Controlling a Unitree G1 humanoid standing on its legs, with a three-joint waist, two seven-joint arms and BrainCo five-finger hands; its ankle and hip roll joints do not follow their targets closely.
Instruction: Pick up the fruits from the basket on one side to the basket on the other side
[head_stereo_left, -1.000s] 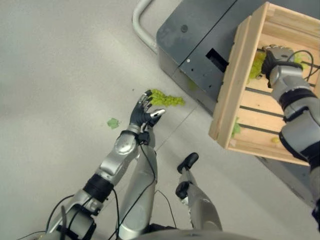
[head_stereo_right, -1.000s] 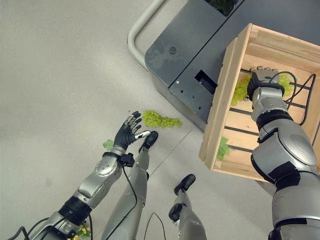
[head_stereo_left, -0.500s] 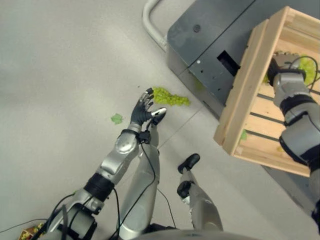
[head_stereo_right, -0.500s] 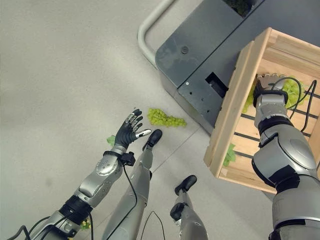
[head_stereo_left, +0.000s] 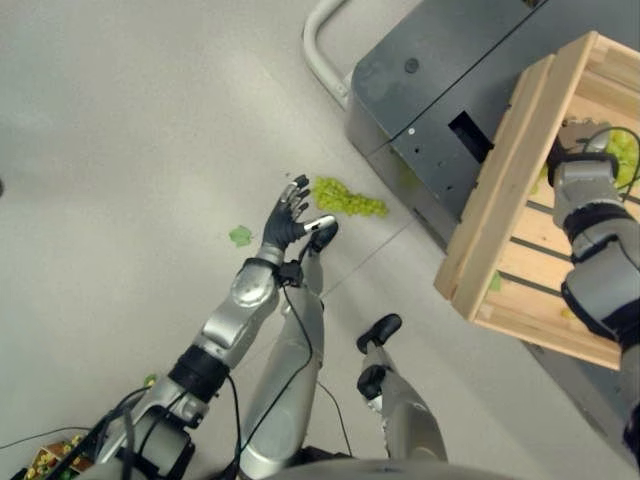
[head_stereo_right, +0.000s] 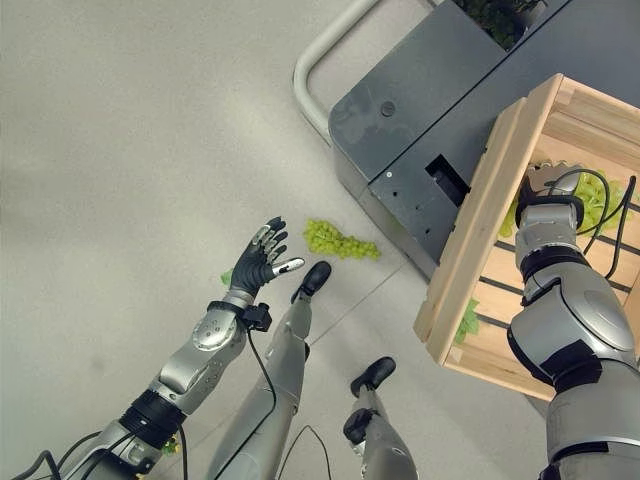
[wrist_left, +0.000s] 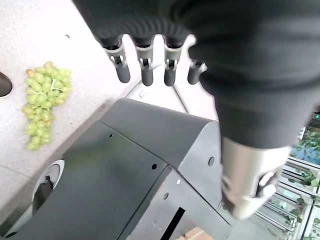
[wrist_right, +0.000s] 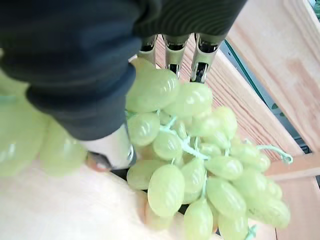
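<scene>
Reaching into the slatted pale wooden crate, our right robot hand has fingers and thumb curled on a green grape bunch lying on the crate's bottom. Outside the crate, our left robot hand spreads wide beside another floor bunch.

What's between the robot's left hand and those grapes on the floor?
Only bare floor, seen in the right eye view, between the left hand and the grapes.

Pale grey speckled floor, dark grey metal cabinet, white curved tube beside it
</scene>
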